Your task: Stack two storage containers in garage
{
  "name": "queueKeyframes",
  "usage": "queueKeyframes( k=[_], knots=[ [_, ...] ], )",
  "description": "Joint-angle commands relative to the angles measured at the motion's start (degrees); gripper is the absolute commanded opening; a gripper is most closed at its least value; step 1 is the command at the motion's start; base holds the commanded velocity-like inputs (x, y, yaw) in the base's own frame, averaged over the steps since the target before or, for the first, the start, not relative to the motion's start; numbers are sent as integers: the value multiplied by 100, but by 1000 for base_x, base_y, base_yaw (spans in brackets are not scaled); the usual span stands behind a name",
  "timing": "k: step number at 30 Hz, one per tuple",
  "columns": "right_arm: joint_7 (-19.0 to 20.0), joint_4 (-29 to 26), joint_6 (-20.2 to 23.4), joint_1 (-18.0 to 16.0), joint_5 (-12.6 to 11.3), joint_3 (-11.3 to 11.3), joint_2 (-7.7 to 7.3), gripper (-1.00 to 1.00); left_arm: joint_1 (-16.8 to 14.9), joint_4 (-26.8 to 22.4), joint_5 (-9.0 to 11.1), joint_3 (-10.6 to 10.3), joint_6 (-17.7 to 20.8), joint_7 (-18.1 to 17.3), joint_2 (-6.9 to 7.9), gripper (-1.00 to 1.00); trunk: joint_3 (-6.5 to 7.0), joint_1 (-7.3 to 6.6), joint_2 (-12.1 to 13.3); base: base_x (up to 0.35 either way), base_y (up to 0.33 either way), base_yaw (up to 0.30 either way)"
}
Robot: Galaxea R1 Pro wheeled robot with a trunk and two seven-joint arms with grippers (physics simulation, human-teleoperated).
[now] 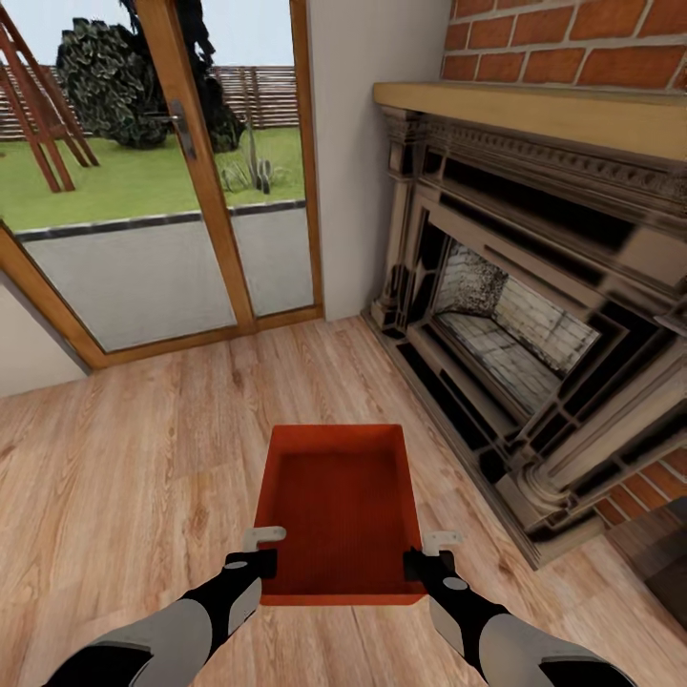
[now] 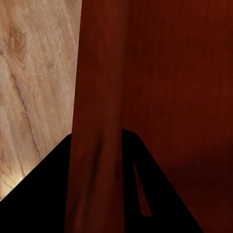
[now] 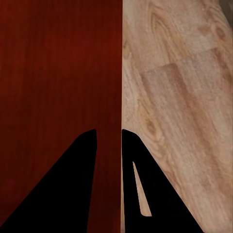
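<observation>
An orange-red storage container [image 1: 342, 510] hangs above the light wood plank floor [image 1: 143, 458] of the living room, carried between both arms in the head view, its open top facing up and its inside bare. The left gripper [image 1: 263, 551] clamps the container's left wall near the corner closest to the robot, and the right gripper [image 1: 427, 553] clamps the right wall at the matching corner. In the left wrist view the red wall [image 2: 97, 97] runs straight down between the two dark fingers [image 2: 43, 194], which are drawn in narrow, one on each face of it, with wood planks to one side and the container's inner floor to the other. The right wrist view shows the same hold: the thin wall edge [image 3: 120, 73] sits in the slim gap between the black fingers [image 3: 68, 189], the red interior on one side and plank floor on the other.

Ahead and to the right stands a dark, ornate fireplace [image 1: 515, 324] under a pale wooden mantel [image 1: 534, 110], with red brick [image 1: 572, 38] above. To the left, a wood-framed glass door [image 1: 191, 181] looks onto a lawn [image 1: 124, 181]
</observation>
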Motion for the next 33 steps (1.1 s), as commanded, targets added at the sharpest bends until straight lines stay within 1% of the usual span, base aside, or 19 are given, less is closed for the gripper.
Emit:
queueKeyframes(
  k=[1, 33],
  knots=[
    [40, -46, -394, -7, 104, -264, 4, -100, 3, 15, 72, 6, -5, 128, 64, -100, 4, 0, -3, 0, 0, -3],
    [40, -43, -399, -7, 105, -263, 4, -100, 3, 15, 73, 6, -5, 127, 69, -100, 273, 0, -3, 0, 0, 0]
  ],
)
